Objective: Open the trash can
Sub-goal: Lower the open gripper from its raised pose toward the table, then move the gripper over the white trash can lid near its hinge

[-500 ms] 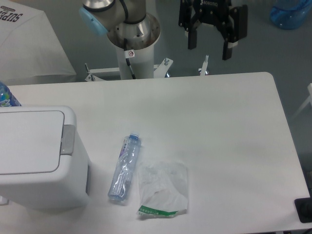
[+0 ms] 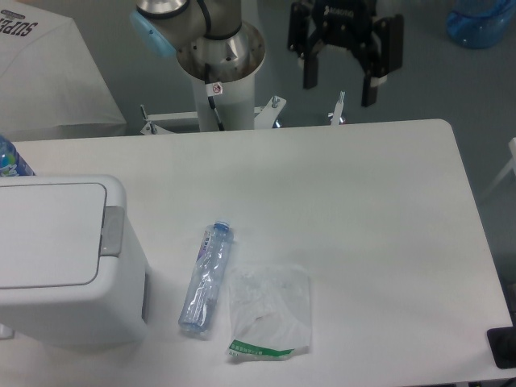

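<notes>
- The bin (image 2: 60, 258) sits at the near left corner of the table (image 2: 363, 210), its flat lid (image 2: 48, 234) down and level, so it is not yet open.
- The grey tab (image 2: 112, 231) lies along the lid's right edge, facing the middle of the table.
- Just right of the bin lie 1 clear bottle (image 2: 205, 278) on its side and 1 crumpled wrapper (image 2: 268, 310), the two touching or nearly so.
- In the picture, just behind the table's back edge, the gripper (image 2: 345, 81) hangs in the air with its 2 jaws spread wide, holding nothing.
- It is well apart from the bin, so the step in hand looks like the approach.
- Next, I judge, the jaws must travel forward and left, come down over the tab, and press it without touching the bottle.
</notes>
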Controlling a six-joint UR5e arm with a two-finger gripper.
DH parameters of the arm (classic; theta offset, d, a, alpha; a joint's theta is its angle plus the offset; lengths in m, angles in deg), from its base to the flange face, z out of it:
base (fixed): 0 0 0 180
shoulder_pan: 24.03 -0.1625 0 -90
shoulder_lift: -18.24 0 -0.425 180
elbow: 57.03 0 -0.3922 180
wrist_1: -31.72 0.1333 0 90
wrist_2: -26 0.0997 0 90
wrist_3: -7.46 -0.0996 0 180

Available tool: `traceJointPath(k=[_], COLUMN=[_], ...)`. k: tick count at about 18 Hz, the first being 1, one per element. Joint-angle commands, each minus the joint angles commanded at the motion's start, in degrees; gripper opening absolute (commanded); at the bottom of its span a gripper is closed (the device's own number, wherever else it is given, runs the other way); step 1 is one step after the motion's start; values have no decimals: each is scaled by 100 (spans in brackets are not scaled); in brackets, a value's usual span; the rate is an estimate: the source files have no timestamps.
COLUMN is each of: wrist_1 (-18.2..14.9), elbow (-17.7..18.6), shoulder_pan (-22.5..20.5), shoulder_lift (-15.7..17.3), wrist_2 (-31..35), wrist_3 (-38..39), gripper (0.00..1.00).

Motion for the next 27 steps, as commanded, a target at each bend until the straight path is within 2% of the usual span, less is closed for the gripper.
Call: traceJointPath(k=[4, 7, 13, 15, 20, 24, 27], wrist_1=[343, 502, 1081, 1091, 1091, 1091, 1091], elbow=[9, 18, 44, 88, 307, 334, 448], shoulder_pan=[431, 843, 1494, 1688, 1847, 1847, 1847], shoulder_lift=[-219, -412, -756, -843, -905, -958, -976], wrist_2=[26, 341, 501, 501, 203, -210, -220], wrist_3=[915, 1618, 3920, 4378, 5424, 5970, 6068], gripper=[100, 100, 100, 100, 100, 100, 100])
